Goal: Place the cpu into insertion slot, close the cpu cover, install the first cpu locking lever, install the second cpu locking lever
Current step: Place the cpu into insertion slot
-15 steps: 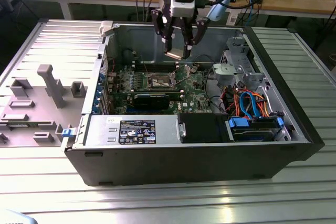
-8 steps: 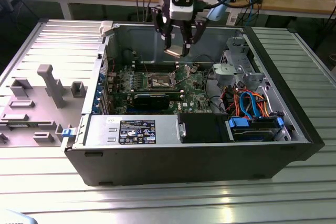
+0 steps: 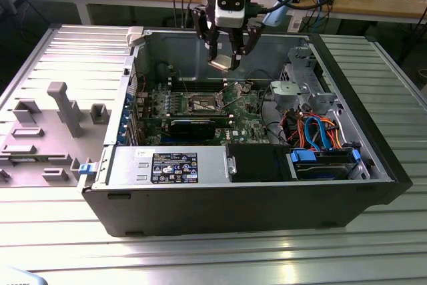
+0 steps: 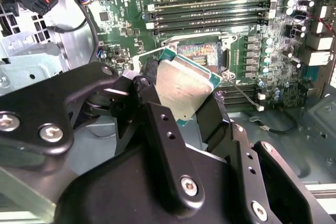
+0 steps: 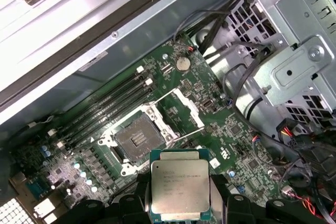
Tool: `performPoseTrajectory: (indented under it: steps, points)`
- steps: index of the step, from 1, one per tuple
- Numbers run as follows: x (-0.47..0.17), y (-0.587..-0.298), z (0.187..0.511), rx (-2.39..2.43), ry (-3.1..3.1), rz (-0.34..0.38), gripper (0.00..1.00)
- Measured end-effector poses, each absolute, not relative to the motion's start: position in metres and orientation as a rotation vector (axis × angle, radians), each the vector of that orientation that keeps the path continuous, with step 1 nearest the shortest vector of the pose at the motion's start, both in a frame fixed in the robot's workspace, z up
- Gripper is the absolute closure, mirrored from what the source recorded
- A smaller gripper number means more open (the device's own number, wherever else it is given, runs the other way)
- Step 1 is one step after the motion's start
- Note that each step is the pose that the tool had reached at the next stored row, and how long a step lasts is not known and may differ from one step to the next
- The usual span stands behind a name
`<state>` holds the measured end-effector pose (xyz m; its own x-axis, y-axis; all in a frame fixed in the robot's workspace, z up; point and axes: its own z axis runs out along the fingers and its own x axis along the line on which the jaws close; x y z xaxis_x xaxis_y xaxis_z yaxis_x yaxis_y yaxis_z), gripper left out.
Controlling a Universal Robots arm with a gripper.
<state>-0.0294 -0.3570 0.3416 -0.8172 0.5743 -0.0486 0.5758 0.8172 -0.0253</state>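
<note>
gripper point(image 3: 225, 58): hangs over the open case point(image 3: 233, 208), high above the green board point(image 3: 247, 108); its black fingers point(image 4: 163, 129) are clamped on two opposite edges of the cpu point(image 4: 184, 87).
cpu: held in the air, touching only the fingers and well clear of the board; in the first wrist view point(image 5: 180, 186) its silvery face is turned to the camera, with a green rim round it; not in the slot.
slot point(image 5: 139, 141): empty, its dark centre bare inside the silvery rim; in the second wrist view the cpu hides part of it.
cover point(image 5: 181, 109): swung off the slot and joined to it at one edge, with board showing through its square window.
memory slots point(image 5: 107, 111): long and dark, running alongside the slot.
drive cage point(image 3: 303, 81): silvery, inside the case at the exterior view's right, with blue and orange cables point(image 3: 313, 131) next to it.
table point(image 3: 200, 258): ribbed metal, carrying the case.
fixture plate point(image 3: 53, 121): grey, with raised blocks, beside the case at the exterior view's left.
</note>
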Motion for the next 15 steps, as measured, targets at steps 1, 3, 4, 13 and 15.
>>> performPoseTrajectory:
  steps: [1, 3, 4, 13, 15]
  points:
    - [-0.0294, -0.3570, 0.3416, 0.937, 2.957, -0.061, 0.45]
    - [-0.0294, -0.3570, 0.3415, 0.938, 2.957, -0.062, 0.45]
    - [-0.0294, -0.3570, 0.3415, 0.939, 2.956, -0.062, 0.45]
    - [-0.0294, -0.3570, 0.3415, 0.945, 2.954, -0.063, 0.45]
    - [-0.0294, -0.3570, 0.3415, 0.946, 2.954, -0.063, 0.45]
